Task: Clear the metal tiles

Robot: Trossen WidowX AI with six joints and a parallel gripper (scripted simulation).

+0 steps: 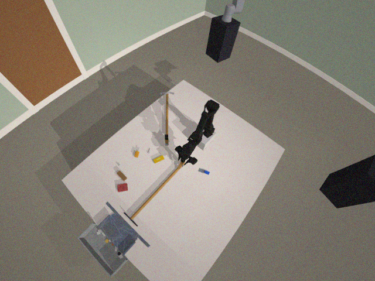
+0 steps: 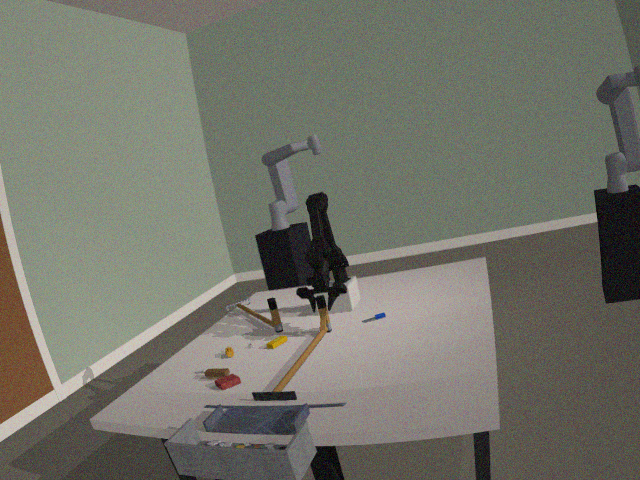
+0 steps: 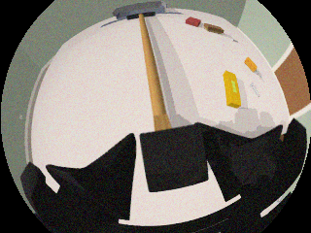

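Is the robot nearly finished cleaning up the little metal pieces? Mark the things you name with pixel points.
It looks nearly finished. Small pieces sit in the catch box [image 1: 95, 257] [image 2: 232, 462], and I can't spot any on the bench plate [image 1: 117, 227] [image 2: 258, 419], though tiny ones could be missed. The long scraper [image 1: 157, 190] [image 2: 302, 361] [image 3: 152, 73] is down on the table, and the gripper [image 1: 186, 160] [image 2: 322, 304] [image 3: 170, 162] is open around its black grip. What's left is probably just moving the gripper away.
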